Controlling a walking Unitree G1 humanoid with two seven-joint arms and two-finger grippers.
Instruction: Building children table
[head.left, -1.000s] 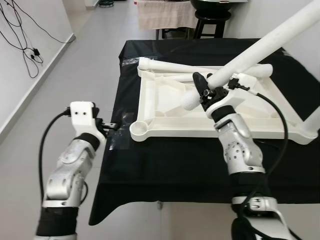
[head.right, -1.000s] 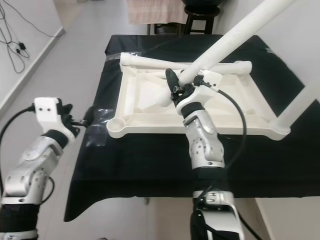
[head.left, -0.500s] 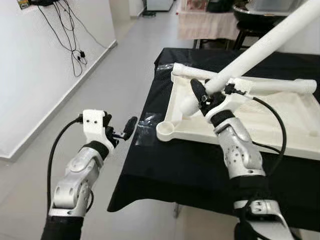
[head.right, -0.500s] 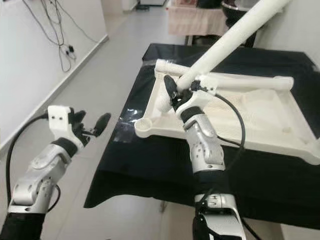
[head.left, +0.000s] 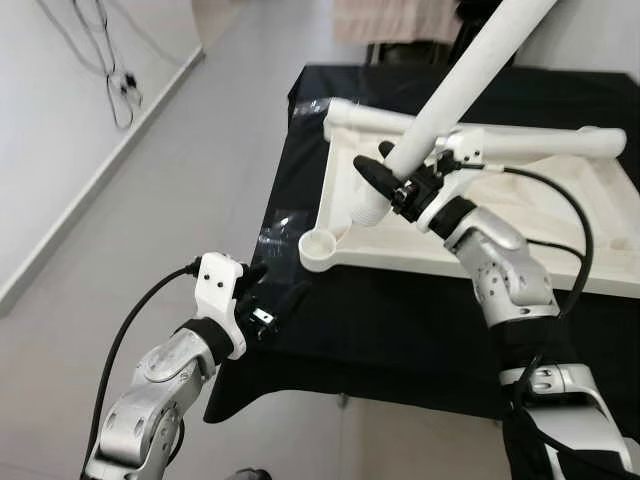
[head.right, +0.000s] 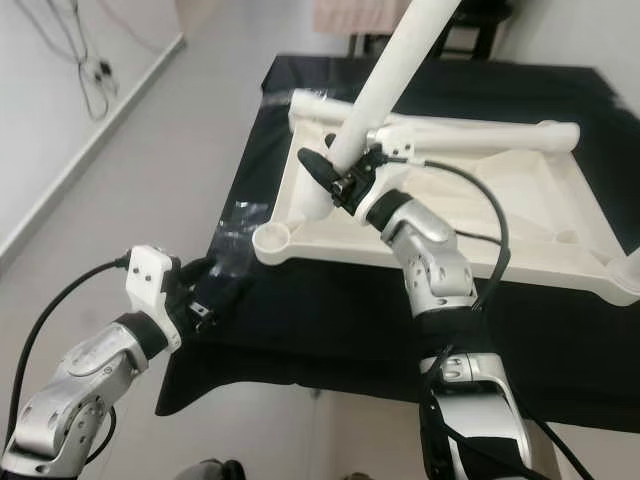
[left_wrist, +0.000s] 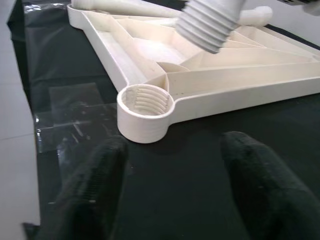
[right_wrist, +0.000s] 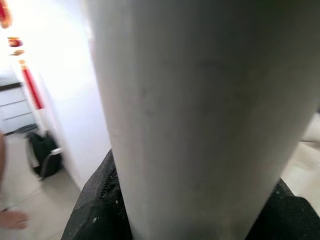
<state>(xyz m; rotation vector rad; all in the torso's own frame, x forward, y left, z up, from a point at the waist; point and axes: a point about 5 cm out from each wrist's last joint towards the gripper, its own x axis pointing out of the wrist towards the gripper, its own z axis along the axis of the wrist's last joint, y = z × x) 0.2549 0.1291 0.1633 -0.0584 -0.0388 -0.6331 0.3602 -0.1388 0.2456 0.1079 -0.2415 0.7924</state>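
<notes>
I am seeing the right gripper (head.left: 392, 182) clamping its two black fingers (head.right: 316, 166) around the long white plastic table leg (head.left: 447, 91), close to that leg's threaded lower end (left_wrist: 209, 24). From the grip the leg is slanting up and away, while the threaded end is hanging just above the near-left part of the upturned white plastic tabletop (head.left: 520, 225), not yet in a socket.

My left gripper (head.left: 272, 306) is holding its fingers (left_wrist: 92, 192) wide apart with nothing between them. Straight ahead of those fingertips, a little way off, the round threaded corner socket (left_wrist: 145, 104) of the tabletop is sitting open and unfilled. Between the fingers and the socket a patch of clear tape (left_wrist: 67, 117) is lying flat on the black cloth (head.left: 400, 320) covering the work table.

Beyond the right fingers, another white leg (head.right: 480, 135) is lying along the tabletop's far edge.
</notes>
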